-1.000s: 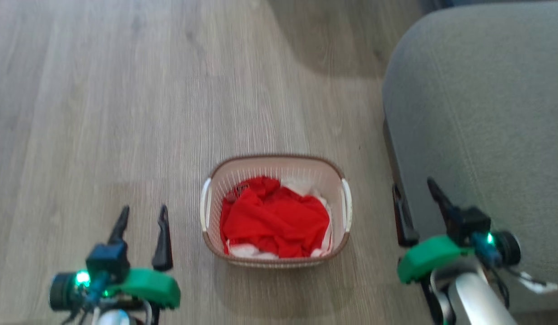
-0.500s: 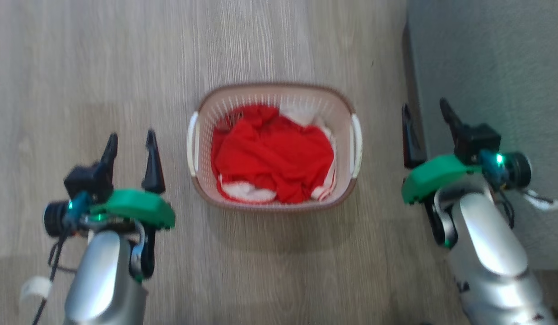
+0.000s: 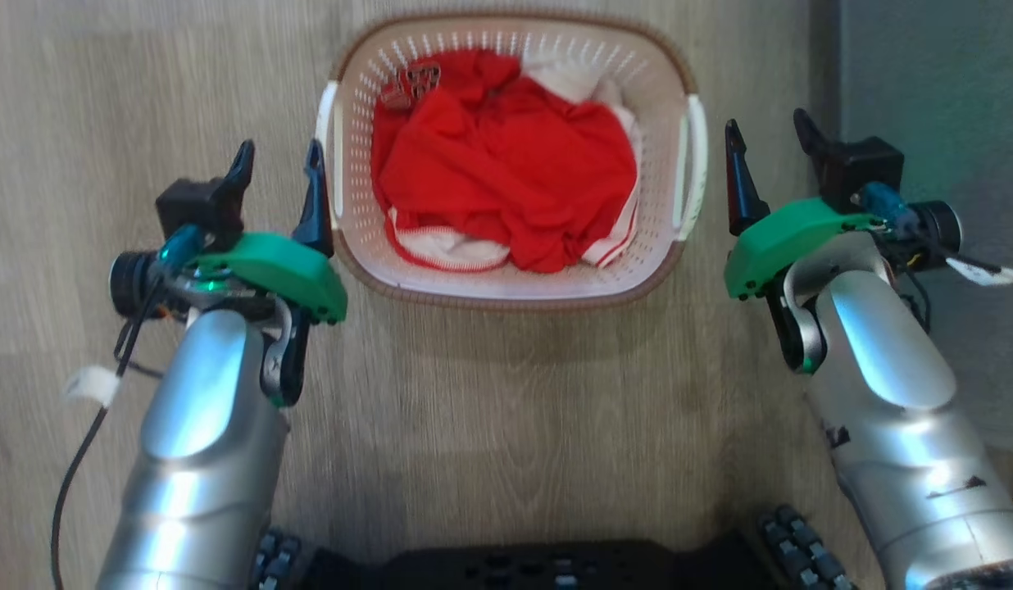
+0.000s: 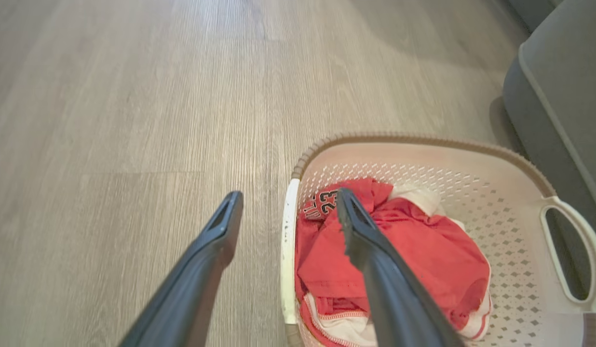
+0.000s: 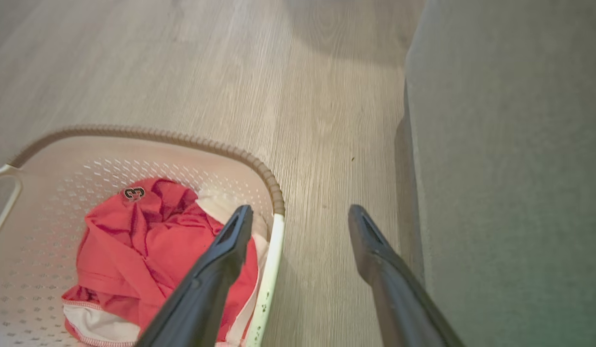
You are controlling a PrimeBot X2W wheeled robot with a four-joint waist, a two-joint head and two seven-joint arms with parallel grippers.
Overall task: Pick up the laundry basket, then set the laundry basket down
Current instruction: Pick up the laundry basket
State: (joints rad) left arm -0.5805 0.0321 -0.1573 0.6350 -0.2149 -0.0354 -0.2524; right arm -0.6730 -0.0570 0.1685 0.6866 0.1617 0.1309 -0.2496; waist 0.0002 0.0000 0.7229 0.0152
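The laundry basket [image 3: 506, 297] stands on the wood floor, cream-white with a brown rim, holding a red and white garment [image 3: 506, 164]. My left gripper [image 3: 279, 160] is open just outside the basket's left handle [image 3: 329, 156]. In the left wrist view the left gripper [image 4: 288, 197] has one finger over the floor and one over the basket [image 4: 423, 142], with the handle [image 4: 288, 250] between them. My right gripper [image 3: 766, 131] is open beside the right handle [image 3: 693, 164]. In the right wrist view the right gripper [image 5: 300, 212] straddles the right handle [image 5: 269, 274] of the basket [image 5: 182, 140] the same way.
A grey upholstered piece of furniture [image 3: 924, 74] stands close on the right, its side [image 5: 510, 144] just past my right gripper's outer finger. Bare wood floor [image 4: 110, 120] stretches left of and beyond the basket. My dark base [image 3: 556, 565] lies at the bottom edge.
The head camera has tilted down, so the basket now sits higher and larger in the view. Both open grippers have closed in on the basket's side handles.
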